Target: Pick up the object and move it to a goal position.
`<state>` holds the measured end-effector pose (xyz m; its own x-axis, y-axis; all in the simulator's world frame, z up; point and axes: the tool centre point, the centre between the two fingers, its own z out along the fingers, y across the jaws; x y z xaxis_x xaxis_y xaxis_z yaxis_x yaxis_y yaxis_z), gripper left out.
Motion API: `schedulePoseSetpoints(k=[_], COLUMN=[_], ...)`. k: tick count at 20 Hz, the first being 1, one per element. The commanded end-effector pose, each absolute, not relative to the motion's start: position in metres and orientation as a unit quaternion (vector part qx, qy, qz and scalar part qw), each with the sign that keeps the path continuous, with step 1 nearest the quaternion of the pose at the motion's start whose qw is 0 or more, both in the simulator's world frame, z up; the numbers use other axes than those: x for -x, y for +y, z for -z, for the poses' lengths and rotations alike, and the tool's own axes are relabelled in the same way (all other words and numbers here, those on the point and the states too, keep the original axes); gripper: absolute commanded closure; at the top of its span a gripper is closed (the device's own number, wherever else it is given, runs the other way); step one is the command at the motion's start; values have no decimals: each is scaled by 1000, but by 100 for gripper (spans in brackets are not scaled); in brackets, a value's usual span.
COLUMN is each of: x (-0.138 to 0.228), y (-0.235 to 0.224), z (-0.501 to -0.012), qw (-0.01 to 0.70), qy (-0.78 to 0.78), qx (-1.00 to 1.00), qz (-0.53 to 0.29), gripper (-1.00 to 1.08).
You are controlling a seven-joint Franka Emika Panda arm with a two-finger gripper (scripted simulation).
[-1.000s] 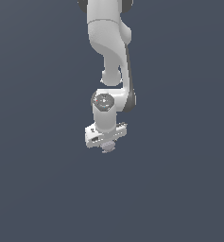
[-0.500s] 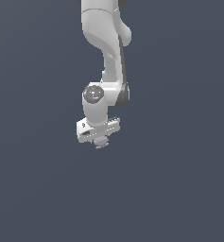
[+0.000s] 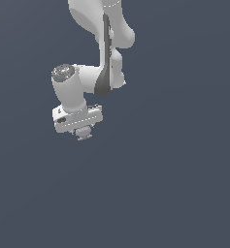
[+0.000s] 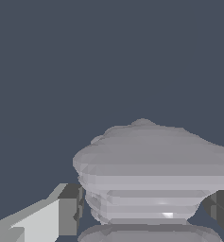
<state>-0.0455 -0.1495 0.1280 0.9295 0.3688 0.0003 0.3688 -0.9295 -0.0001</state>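
Pale grey and ridged, the object (image 4: 151,175) sat pinched between your gripper (image 3: 84,132) fingers (image 4: 68,210), one pad on each side of its narrow waist. You held it beneath the white arm (image 3: 94,43) against plain dark background.

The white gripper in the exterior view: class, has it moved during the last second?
Yes. The white gripper, shut on the small pale grey ridged object, has shifted toward the exterior view's left; with no fixed landmark on the plain background, this is judged against the picture's frame.
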Motion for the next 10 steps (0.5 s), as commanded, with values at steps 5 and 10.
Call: schedulePoseSetpoints(k=[5, 10], x=[64, 71], y=[-206, -233], z=[-167, -186], qw=[1, 1], qy=[-188, -188], qx=[982, 982], qz=[0, 0], gripper=[108, 108])
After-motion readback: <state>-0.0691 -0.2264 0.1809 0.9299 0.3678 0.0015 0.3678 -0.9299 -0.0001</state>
